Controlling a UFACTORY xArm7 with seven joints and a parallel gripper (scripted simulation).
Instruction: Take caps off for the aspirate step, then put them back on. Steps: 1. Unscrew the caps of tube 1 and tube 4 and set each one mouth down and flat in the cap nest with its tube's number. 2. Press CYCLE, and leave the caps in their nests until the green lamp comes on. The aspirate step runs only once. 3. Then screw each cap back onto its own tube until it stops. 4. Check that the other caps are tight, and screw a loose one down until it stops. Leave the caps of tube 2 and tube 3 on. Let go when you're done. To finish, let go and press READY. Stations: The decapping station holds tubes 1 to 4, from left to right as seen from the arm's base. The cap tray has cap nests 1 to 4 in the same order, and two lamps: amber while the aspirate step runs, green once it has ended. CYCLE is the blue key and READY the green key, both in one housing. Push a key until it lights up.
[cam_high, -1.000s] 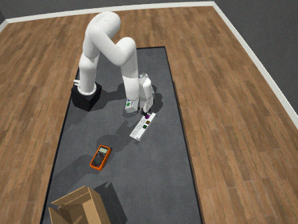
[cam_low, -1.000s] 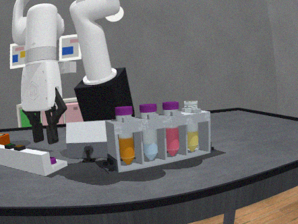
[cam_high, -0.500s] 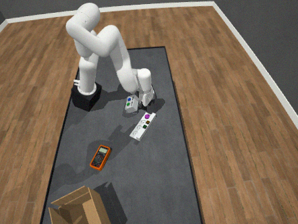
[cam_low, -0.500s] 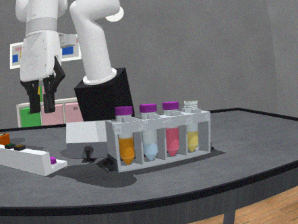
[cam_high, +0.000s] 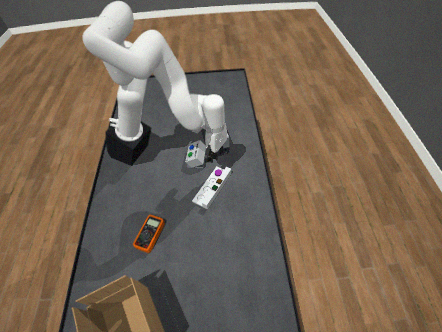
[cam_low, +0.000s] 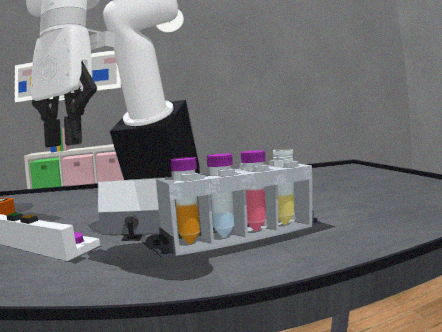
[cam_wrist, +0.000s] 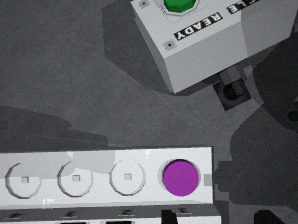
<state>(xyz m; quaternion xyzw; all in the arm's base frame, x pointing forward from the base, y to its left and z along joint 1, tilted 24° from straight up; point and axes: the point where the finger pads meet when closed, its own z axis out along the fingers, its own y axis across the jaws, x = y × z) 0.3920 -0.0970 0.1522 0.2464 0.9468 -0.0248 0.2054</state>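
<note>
Here, my gripper (cam_low: 62, 131) hangs half spread and empty at upper left above the cap tray (cam_wrist: 100, 155), one purple cap (cam_wrist: 181, 178) nested at lower right, its tube (cam_low: 284, 192) bare; the second uncapping, CYCLE, recapping and READY (cam_wrist: 178, 4) remain.
</note>
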